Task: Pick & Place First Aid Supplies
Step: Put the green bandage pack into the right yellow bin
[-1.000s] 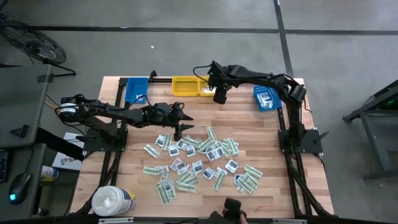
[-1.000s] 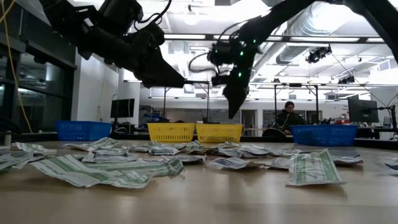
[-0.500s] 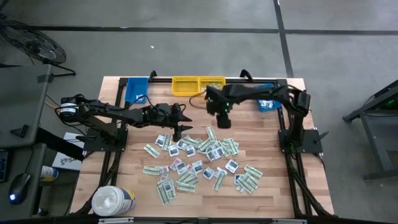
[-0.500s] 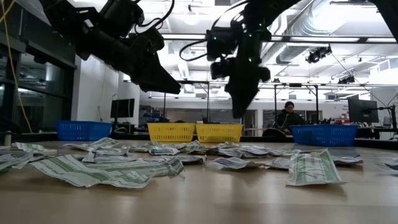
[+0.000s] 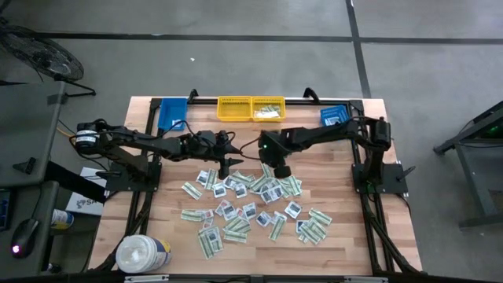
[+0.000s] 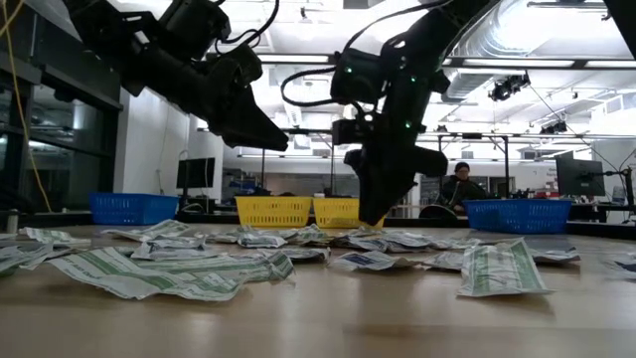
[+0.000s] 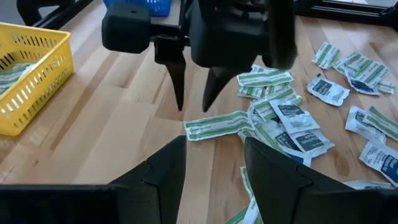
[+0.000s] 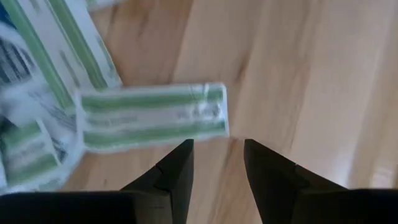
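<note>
With its fingers spread, the right gripper (image 5: pixel 280 170) hangs above a green strip packet (image 8: pixel 152 117) lying flat on the table (image 5: pixel 157 204); it may scrape wood or pinch overlapping neighbours.

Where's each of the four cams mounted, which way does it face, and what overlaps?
High: overhead, straight down on table; both arms, left gripper, right gripper.
Low: table-top height, level across packets toward bins; both arms come in from above.
Left wrist: looks past own open fingers at right gripper.
Right wrist: down past own open fingers onto green strip packet.
Shared: both wrist views show that green strip packet.
</note>
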